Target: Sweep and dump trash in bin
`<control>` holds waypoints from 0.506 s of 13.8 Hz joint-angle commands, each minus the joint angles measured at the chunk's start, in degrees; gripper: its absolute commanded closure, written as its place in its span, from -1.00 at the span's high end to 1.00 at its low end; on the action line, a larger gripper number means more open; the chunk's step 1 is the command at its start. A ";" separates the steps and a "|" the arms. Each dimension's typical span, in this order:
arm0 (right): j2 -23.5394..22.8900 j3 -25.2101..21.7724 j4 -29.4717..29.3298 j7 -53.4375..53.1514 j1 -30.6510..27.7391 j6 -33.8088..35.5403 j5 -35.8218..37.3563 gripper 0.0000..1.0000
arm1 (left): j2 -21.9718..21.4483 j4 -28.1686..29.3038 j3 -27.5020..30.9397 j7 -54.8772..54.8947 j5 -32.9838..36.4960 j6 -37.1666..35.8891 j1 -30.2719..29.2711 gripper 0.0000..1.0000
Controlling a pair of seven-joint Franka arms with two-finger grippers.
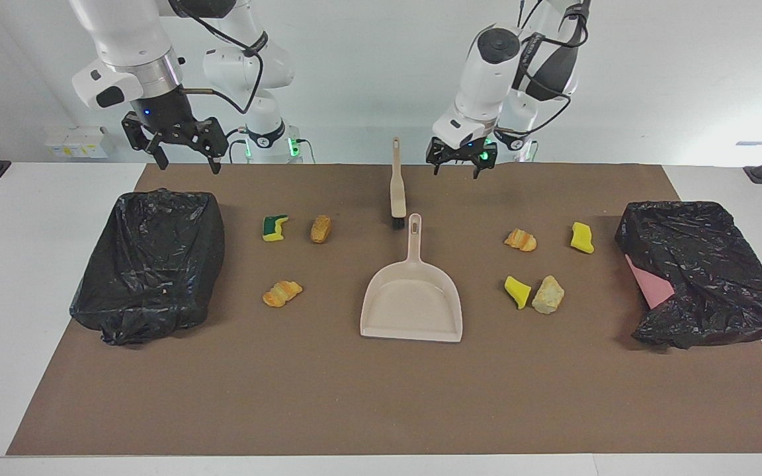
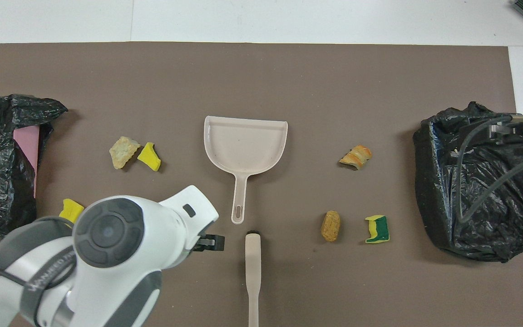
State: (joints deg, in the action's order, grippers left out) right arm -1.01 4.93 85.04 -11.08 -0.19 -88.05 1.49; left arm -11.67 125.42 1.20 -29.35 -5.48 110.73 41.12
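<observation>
Overhead view showed you small yellow and golden-brown trash (image 2: pixel 148 156) scraps; left tool (image 1: pixel 456 161) and right tool (image 1: pixel 184 147) hung open, empty.

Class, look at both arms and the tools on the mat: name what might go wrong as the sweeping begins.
1. The left gripper, open, hangs beside the brush, whose bristle end nearly touches the dustpan handle; a careless grab may knock the pan askew.
2. Scraps lie on both sides of the pan, such as the green-backed sponge and the pale lump; sweeping could scatter them.
3. The right gripper waits near one black bin.
</observation>
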 commanded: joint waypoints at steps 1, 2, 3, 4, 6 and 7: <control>-2.41 0.52 0.74 -4.64 2.55 -3.86 -0.26 1.00 | -0.90 5.79 1.17 -6.21 -0.24 7.10 6.67 1.00; -3.46 0.52 0.83 -5.79 3.61 -4.92 -0.18 1.00 | -0.46 8.07 1.17 -9.20 -0.24 11.04 9.22 1.00; -4.52 0.52 0.83 -7.28 5.45 -6.67 -0.09 1.00 | -0.63 11.13 1.17 -12.02 -0.24 15.52 11.68 1.00; -6.18 0.52 0.83 -9.90 7.73 -8.95 0.00 1.00 | -0.72 13.25 1.17 -13.96 -0.24 19.05 13.70 1.00; -8.91 0.52 0.83 -16.58 10.90 -12.39 0.00 1.00 | 0.07 15.29 1.17 -16.34 -0.24 22.76 17.05 1.00; -10.31 0.52 0.74 -19.13 13.53 -13.54 0.09 1.00 | 0.77 16.25 1.17 -16.52 -0.24 24.08 18.98 1.00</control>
State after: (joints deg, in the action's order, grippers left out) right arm -9.28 5.52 85.88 -25.59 10.33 -99.38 1.48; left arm -10.83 138.99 1.20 -44.39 -5.52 131.37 56.54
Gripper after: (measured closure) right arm 0.000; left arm 0.000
